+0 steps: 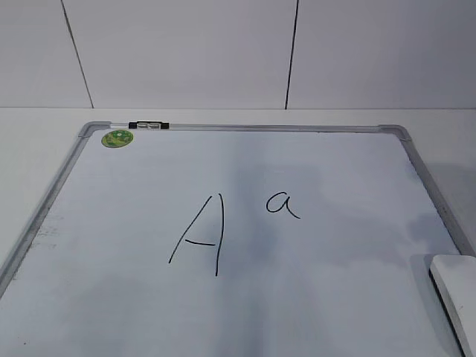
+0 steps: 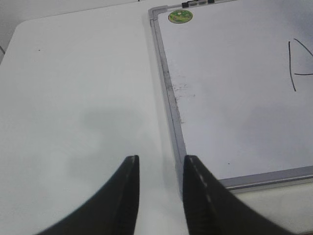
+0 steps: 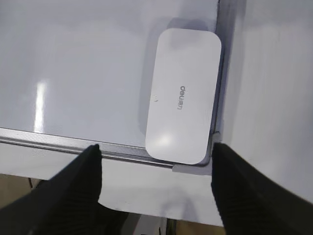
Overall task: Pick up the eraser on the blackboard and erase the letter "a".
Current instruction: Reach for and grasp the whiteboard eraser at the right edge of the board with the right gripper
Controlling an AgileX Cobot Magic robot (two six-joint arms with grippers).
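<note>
The blackboard (image 1: pixel 335 305), a white board in a grey frame, lies flat on the table. The small handwritten letter "a" (image 1: pixel 282 204) is near its middle, right of a large capital "A" (image 1: pixel 201 232). The white eraser (image 1: pixel 455 286) lies in the board's near right corner; it also shows in the right wrist view (image 3: pixel 183 95) with grey lettering on top. My right gripper (image 3: pixel 156 149) is open and empty above the near edge, just short of the eraser. My left gripper (image 2: pixel 160 161) is open and empty over the table by the blackboard's left frame (image 2: pixel 168 88).
A round green sticker (image 1: pixel 117 137) and a small black-and-silver clip (image 1: pixel 149 126) sit at the board's far left corner. White table (image 2: pixel 73 98) extends left of the board. A tiled wall (image 1: pixel 223 52) stands behind. The table's near edge shows under the right gripper (image 3: pixel 161 215).
</note>
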